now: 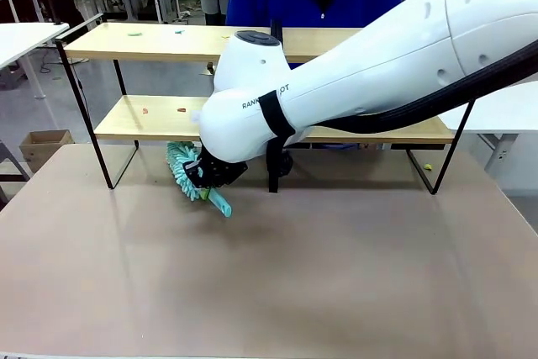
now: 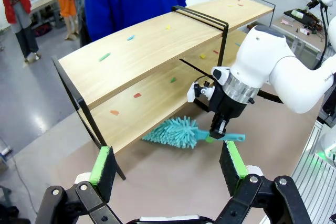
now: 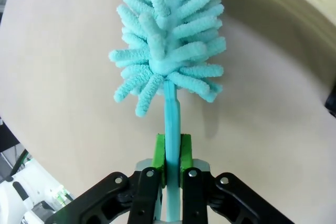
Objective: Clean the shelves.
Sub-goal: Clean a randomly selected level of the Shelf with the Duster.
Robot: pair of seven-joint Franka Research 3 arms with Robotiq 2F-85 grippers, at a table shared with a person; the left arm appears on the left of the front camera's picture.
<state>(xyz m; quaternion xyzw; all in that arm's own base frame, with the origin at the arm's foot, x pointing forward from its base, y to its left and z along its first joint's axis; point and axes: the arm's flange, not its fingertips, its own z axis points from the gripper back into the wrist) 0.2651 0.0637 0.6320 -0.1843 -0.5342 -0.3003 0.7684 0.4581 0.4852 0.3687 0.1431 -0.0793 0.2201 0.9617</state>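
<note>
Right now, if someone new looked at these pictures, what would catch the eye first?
The fluffy turquoise duster, clamped by its thin handle in the right gripper, is held low over the beige tabletop, close to the lower board of the two-tier light-wood shelves in a black metal frame. Next come small coloured scraps dotted over both boards.

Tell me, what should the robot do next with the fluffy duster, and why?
Probably lift it a little. The right end effector is shut on the duster handle, but its fluffy head sits below the front edge of the lower shelf, where small coloured bits lie unswept.
</note>
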